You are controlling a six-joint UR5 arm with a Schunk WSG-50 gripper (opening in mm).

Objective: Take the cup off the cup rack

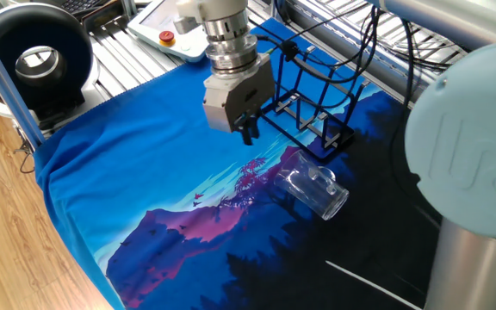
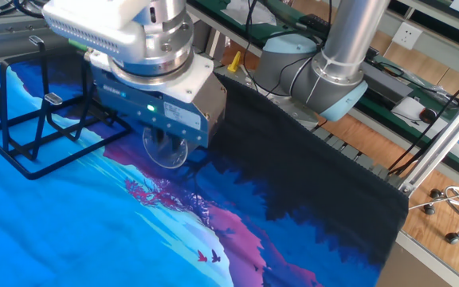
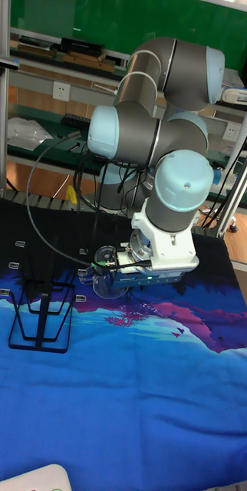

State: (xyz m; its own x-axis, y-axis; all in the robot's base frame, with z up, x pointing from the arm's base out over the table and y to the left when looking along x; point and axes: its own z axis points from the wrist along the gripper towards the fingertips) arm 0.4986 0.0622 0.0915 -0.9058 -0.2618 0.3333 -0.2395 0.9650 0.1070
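Observation:
The clear cup (image 1: pixel 313 189) lies on its side on the blue printed cloth, in front of the black wire cup rack (image 1: pixel 310 105) and apart from it. My gripper (image 1: pixel 247 129) hangs above the cloth to the left of the rack and up-left of the cup, touching neither. Its dark fingers look slightly apart, with nothing between them. In the other fixed view the gripper body covers most of the cup (image 2: pixel 168 153), and the rack (image 2: pixel 8 151) stands to the left. The tall fixed view shows the cup (image 3: pixel 102 265) between the rack (image 3: pixel 39 314) and the gripper.
A black round device (image 1: pixel 37 60) and a white pendant with a red button (image 1: pixel 166 34) sit at the back left. Black cables (image 1: pixel 351 52) run behind the rack. The arm's base (image 2: pixel 325 76) stands beyond the dark end of the cloth (image 1: pixel 145 181).

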